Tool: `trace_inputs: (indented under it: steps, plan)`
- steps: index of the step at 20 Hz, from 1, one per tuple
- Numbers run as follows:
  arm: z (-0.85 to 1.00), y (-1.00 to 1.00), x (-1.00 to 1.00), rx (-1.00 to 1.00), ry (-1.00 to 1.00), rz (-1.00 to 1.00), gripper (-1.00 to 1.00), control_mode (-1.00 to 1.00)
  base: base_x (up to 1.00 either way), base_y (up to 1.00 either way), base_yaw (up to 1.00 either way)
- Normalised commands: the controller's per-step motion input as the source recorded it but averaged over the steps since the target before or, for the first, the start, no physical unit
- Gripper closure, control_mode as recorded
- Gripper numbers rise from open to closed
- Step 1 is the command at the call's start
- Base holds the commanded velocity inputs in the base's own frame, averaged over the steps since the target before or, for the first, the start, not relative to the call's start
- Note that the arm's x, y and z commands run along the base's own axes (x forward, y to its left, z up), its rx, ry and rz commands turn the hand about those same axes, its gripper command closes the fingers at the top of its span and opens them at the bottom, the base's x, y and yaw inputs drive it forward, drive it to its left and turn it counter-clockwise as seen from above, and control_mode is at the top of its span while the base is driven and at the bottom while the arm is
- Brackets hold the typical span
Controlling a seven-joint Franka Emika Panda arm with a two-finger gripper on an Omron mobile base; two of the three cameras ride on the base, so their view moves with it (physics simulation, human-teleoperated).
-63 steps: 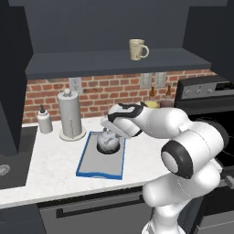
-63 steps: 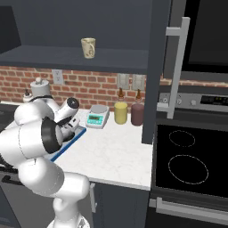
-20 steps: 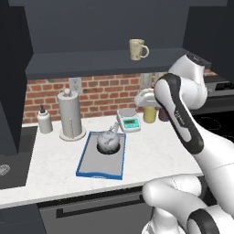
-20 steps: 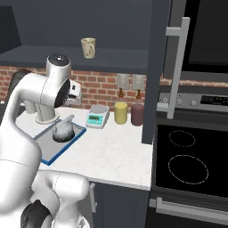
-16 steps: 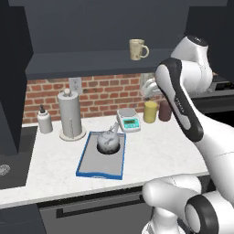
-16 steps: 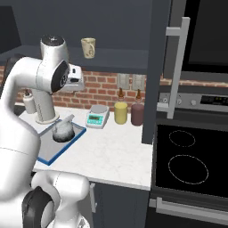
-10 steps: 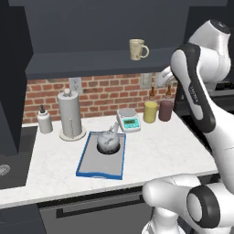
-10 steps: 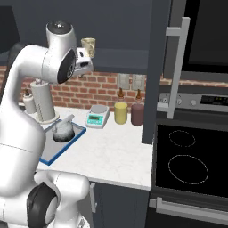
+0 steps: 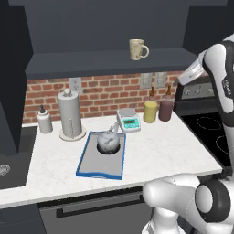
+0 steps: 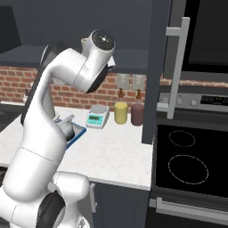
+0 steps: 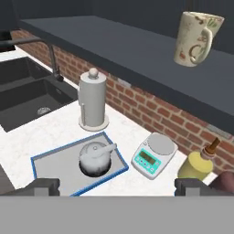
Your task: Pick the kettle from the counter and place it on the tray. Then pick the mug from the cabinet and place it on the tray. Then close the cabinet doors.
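Observation:
The silver-grey kettle (image 9: 109, 141) sits in the far end of the blue-rimmed tray (image 9: 101, 170) on the marble counter (image 9: 155, 151), free of the gripper. The beige mug (image 9: 138, 49) stands on the open cabinet's dark shelf base (image 9: 91, 64), handle to the right. In the hand view my gripper (image 11: 119, 187) is open, its fingertips (image 11: 43, 186) wide apart with nothing between them, high above the kettle (image 11: 95, 159) and tray (image 11: 50, 164); the mug (image 11: 196, 32) is at the upper right. The arm is raised at the right, near shelf height. One open cabinet door (image 10: 158, 67) shows its silver handle (image 10: 178, 67).
A steel paper-towel cylinder (image 9: 69, 115), a white bottle (image 9: 44, 122), a white scale (image 9: 129, 120), a yellow canister (image 9: 150, 112) and a dark jar (image 9: 165, 110) line the brick backsplash. The sink (image 11: 27, 96) lies left, the stove (image 10: 187, 164) right.
The arm has risen from just above the tray and swung up and to the right, to shelf height. The kettle stays on the tray; the mug has not moved.

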Motion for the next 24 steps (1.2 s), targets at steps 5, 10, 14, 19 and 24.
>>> trace_inputs:
  steps: [5, 10, 14, 19, 24]
  plan:
    - [0.18, 0.00, 0.49, 0.15, 0.09, 0.00, -1.00, -1.00, 0.00, 0.00, 0.00]
    - [0.13, 0.00, 0.40, 0.10, 0.02, -0.03, -1.00, -1.00, 0.00, 0.00, 0.00]
    - [0.05, 0.05, 0.33, 0.06, 0.00, -0.05, -1.00, -1.00, 0.00, 0.00, 0.00]
    - [0.00, 0.23, 0.39, 0.06, 0.00, -0.04, -1.00, -1.00, 0.00, 0.00, 0.00]
    - [0.00, 0.31, 0.42, 0.01, -0.01, -0.01, -1.00, -1.00, 0.00, 0.00, 0.00]
